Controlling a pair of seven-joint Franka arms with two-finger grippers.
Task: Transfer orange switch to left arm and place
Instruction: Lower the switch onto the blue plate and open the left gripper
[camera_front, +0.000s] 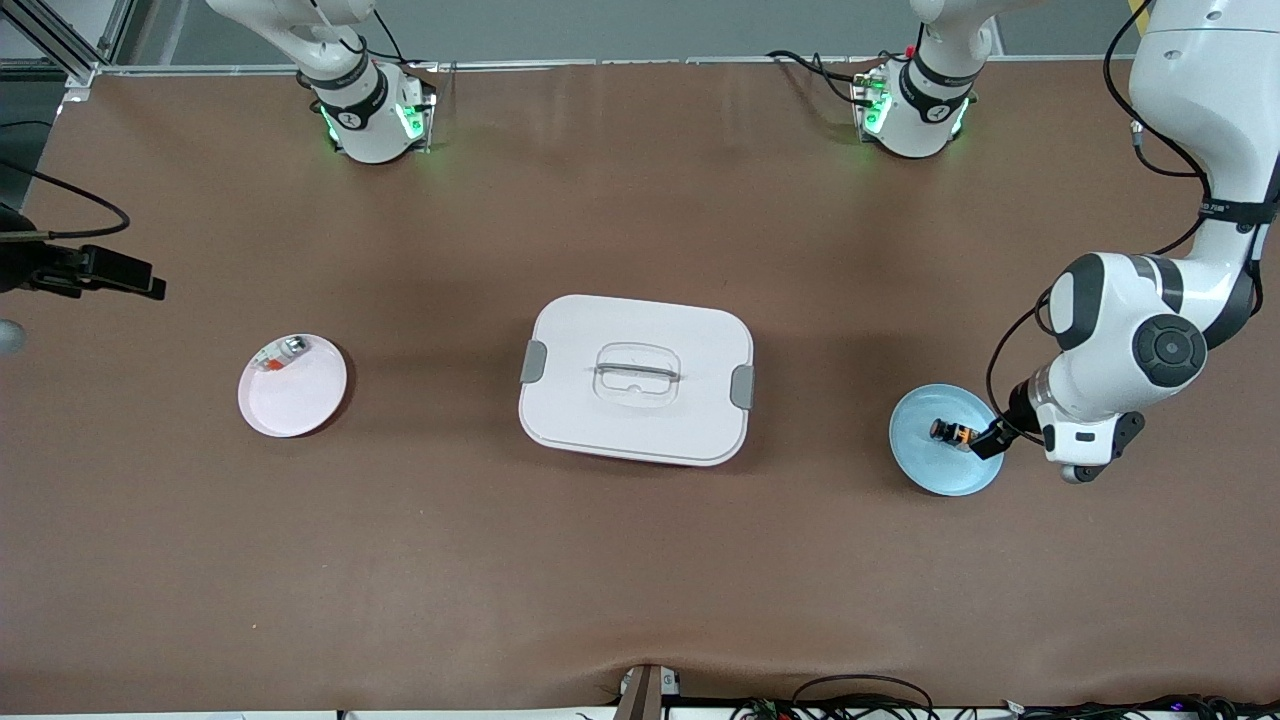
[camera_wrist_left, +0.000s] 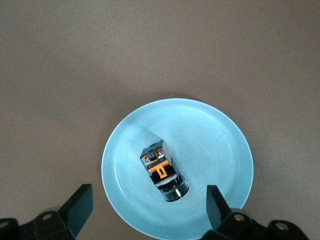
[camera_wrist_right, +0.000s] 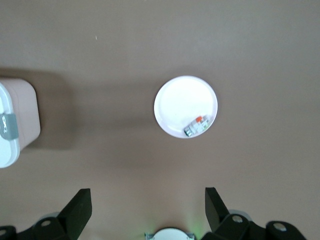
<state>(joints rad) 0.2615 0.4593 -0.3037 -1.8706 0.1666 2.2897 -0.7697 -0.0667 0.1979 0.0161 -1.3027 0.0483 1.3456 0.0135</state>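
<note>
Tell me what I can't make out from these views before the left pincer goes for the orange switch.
- Right pincer: at the left edge of the front view; its wrist view shows only its open fingertips.
- Left pincer: in the front view the arm's wrist covers most of it.
- Orange switch: its underside is hidden against the blue plate.
- Small item on the white plate: too small to identify.
- Box: the lid hides its contents; the right wrist view cuts it off.

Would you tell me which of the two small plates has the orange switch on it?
The light blue plate at the left arm's end holds the orange switch; the pink plate holds a clear and silver item.
</note>
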